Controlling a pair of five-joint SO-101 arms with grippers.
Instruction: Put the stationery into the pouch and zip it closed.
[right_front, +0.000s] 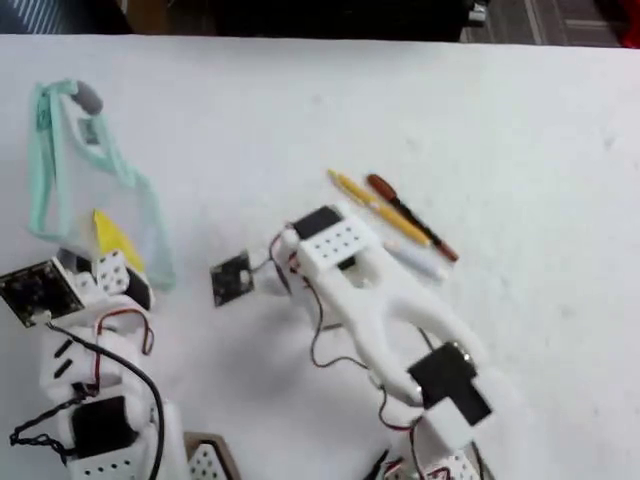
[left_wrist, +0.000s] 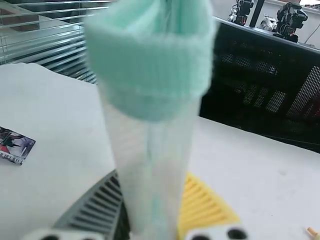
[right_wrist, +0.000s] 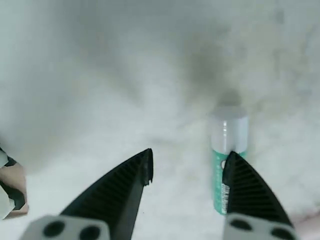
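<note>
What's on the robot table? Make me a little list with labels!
Pouch: clear pouch with mint edges, pinched in the left hand.
Left hand: shut on the pouch.
Right hand: right hand open above the table, a green tube beside one finger.
Pens: yellow pen and brown pen lying side by side on the table.

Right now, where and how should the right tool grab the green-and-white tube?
Grip the tube across its green middle, coming straight down from above. It lies flat on the table, a round barrel pointing away from the right tool, so closing across its width should hold. The open tool sits offset; shift over to straddle it first.
</note>
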